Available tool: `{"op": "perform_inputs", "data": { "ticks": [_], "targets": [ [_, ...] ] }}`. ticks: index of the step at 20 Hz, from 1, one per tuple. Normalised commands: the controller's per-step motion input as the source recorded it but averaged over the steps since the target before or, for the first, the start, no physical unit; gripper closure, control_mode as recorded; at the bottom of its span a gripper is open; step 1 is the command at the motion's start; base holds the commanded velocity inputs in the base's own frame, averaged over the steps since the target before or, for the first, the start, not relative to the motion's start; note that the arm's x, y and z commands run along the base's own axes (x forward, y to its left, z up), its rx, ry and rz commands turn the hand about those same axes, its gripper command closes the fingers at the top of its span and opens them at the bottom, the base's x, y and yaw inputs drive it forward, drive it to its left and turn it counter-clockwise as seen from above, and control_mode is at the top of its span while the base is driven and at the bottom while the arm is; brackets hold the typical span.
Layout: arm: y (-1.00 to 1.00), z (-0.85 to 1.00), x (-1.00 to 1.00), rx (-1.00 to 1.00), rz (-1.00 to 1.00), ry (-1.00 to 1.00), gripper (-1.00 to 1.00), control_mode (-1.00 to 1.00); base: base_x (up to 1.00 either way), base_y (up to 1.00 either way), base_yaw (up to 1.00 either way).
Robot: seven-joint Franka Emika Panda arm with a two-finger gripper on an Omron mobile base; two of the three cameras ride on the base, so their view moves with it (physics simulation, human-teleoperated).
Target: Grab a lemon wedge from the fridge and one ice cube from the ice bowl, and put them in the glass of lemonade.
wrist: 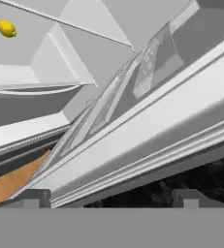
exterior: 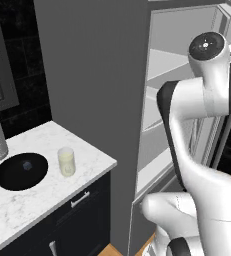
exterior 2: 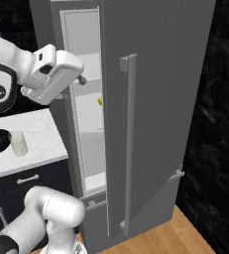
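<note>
In the left base view, the glass of lemonade [exterior: 66,161] is seen upright on the marble counter [exterior: 47,195], just beside the black ice bowl [exterior: 21,171], in which one ice cube [exterior: 27,165] is lying. The fridge [exterior: 187,100] is shown open, the arm reaching in.

In the right base view, the gripper [exterior 2: 80,78] is held at the fridge's door gap, a small yellow item [exterior 2: 100,101] glimpsed on a shelf inside.

In the hand view, the jaws are shown spread wide and empty, and the lemon wedge [wrist: 6,28] is lying on a white shelf, well apart from the fingertips [wrist: 36,197]. The wedge is judged light, soft and slippery; it would best be pinched gently across its thick middle.
</note>
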Motion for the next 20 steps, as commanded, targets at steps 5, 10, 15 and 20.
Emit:
{"op": "perform_inputs", "data": {
  "ticks": [5, 10, 15, 20],
  "targets": [
    [-0.24, -0.63, 0.51, -0.16, -0.11, 0.13, -1.00, -1.00, 0.00, 0.00, 0.00],
    [-0.02, -0.27, 0.81, -0.19, -0.02, 0.15, -1.00, -1.00, 0.00, 0.00, 0.00],
    [-0.06, -0.02, 0.43, -0.14, 0.00, 0.04, -1.00, -1.00, 0.00, 0.00, 0.00],
    [-0.23, 0.00, 0.04, -0.09, 0.00, 0.00, -1.00, -1.00, 0.00, 0.00, 0.00]
  ]
}}
